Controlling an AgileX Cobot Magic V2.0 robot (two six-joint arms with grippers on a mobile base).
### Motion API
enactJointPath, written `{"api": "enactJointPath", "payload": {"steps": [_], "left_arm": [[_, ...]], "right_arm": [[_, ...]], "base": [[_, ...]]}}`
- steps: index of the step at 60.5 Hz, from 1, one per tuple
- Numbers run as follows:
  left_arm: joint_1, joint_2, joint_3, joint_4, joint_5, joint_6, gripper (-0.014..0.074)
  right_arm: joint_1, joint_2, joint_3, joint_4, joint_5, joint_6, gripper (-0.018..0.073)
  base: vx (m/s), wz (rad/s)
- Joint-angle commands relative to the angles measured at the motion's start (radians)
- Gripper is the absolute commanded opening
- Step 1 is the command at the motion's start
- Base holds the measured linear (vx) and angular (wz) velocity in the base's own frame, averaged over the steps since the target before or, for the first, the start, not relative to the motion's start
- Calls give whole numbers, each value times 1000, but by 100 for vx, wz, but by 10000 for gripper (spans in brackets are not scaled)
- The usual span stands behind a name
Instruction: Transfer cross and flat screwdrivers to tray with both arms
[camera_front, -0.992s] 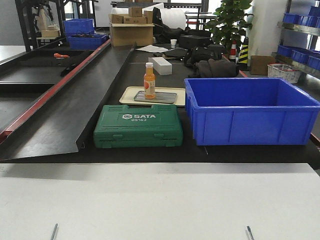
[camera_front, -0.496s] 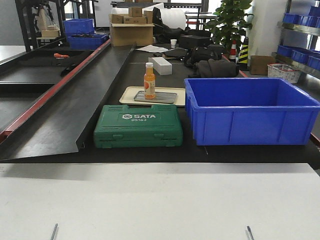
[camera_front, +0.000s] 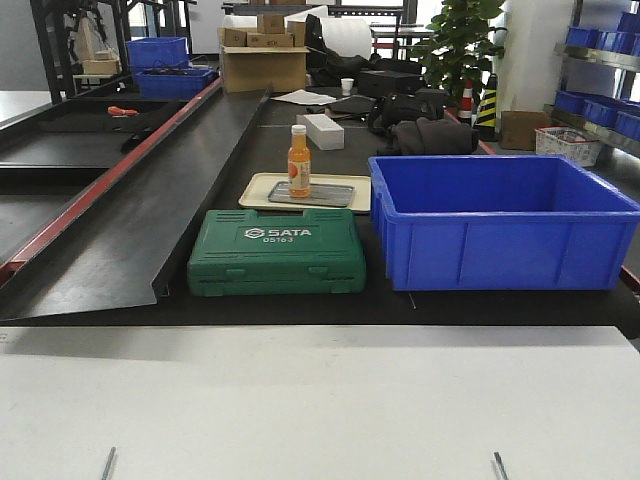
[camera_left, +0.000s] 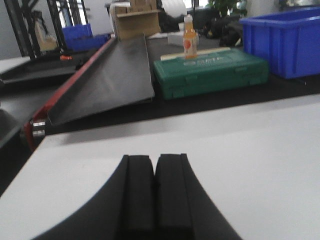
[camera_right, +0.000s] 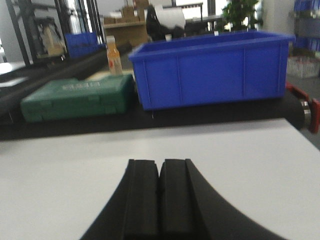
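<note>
**Both tools closed and empty, tray behind the green case**

The left tool (camera_left: 154, 162) sits low over the white counter (camera_front: 320, 400), pads pressed together on nothing. Behind the green case (camera_front: 277, 252), the grey tray (camera_front: 330, 194) lies flat on a cream tray (camera_front: 258, 190), its long axis running left to right, with an orange bottle (camera_front: 298, 160) upright at its left end. The blue bin (camera_front: 500, 220) stands just right. The right tool (camera_right: 160, 167) is likewise closed and empty. A left sliver (camera_front: 108, 463) and a right sliver (camera_front: 498, 465) point away from the camera (too little shows to call them screwdrivers)
</note>
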Motion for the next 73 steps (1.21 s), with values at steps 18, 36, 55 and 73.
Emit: {"api": "enactJointPath", "payload": {"steps": [18, 36, 55, 73], "left_arm": [[-5, 108, -322, -62, -168, -99, 3], [-5, 600, -703, -62, 35, -43, 3], [-5, 971, -737, -63, 76, -48, 14], [-5, 1151, -737, -122, 80, -50, 231]], "right_arm": [[-2, 203, -497, -39, 27, -69, -8], [-2, 696, -882, -33, 135, -108, -8], [-2, 977, -892, 25, 273, -114, 5], [-2, 1115, -892, 25, 386, -162, 290]], "base": [[0, 0], [0, 0], [0, 0], [0, 0]]}}
